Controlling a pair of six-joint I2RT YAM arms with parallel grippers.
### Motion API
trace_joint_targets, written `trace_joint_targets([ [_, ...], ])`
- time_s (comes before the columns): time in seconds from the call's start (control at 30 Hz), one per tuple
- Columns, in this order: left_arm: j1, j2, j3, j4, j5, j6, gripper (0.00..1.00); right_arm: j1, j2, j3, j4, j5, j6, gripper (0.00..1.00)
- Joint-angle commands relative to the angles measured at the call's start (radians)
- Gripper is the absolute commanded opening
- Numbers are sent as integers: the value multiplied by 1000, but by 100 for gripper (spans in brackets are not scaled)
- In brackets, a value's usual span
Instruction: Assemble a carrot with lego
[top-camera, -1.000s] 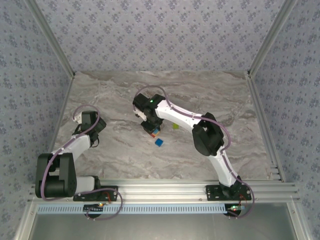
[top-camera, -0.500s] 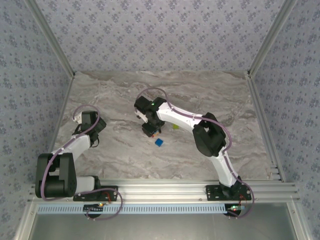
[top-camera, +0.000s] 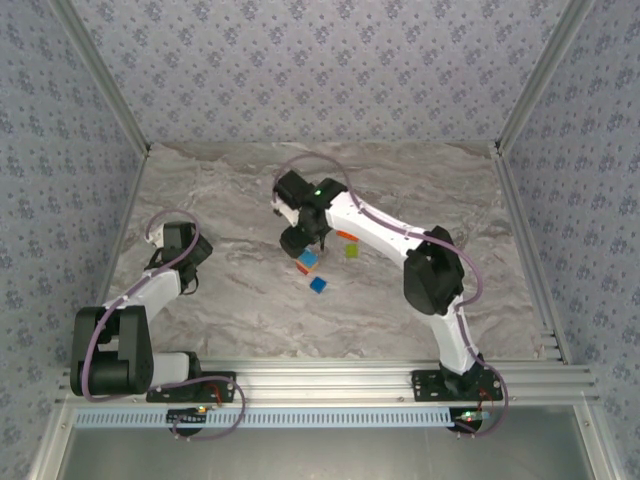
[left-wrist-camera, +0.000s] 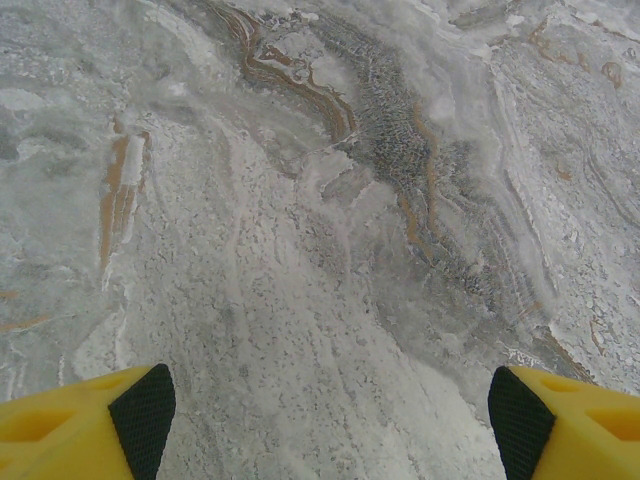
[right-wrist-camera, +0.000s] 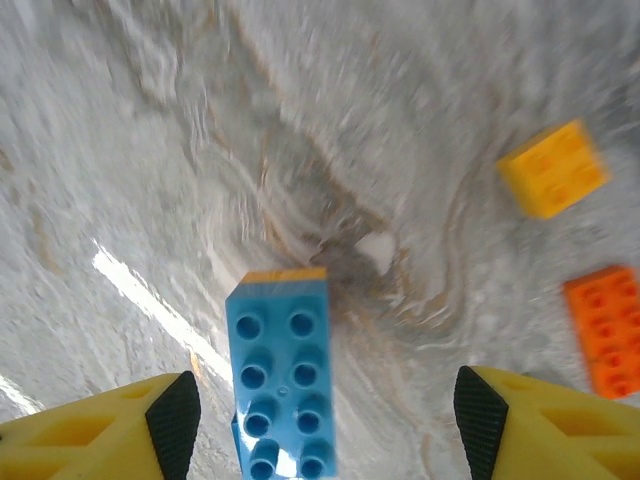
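Now | right gripper (right-wrist-camera: 322, 425) spread around blue lego (right-wrist-camera: 280, 380), seemingly untouched | left gripper (left-wrist-camera: 330, 415) spread

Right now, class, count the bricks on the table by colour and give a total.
Blue: 2, stacked blue and loose blue
Orange/red: 4, two layers under the stacked blue, and two loose
Lime: 1, lime brick
Total: 7
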Motion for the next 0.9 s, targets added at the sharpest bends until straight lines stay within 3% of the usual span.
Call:
trace_joint_targets([
  [0.0,-6,6,34,-23,-23,11,84,-55,-20,101,-54,-4,-9,73],
  [0.13,-6,5,34,-23,-23,10,84,-113,101,233,-95,14,26,72],
  [0.43,-6,9,36,-24,-24,11,84,-128,367,390,-46,73,67,71],
  [0.87,-8,9,39,-24,-24,13,84,-137,388,302,15,138,202,71],
])
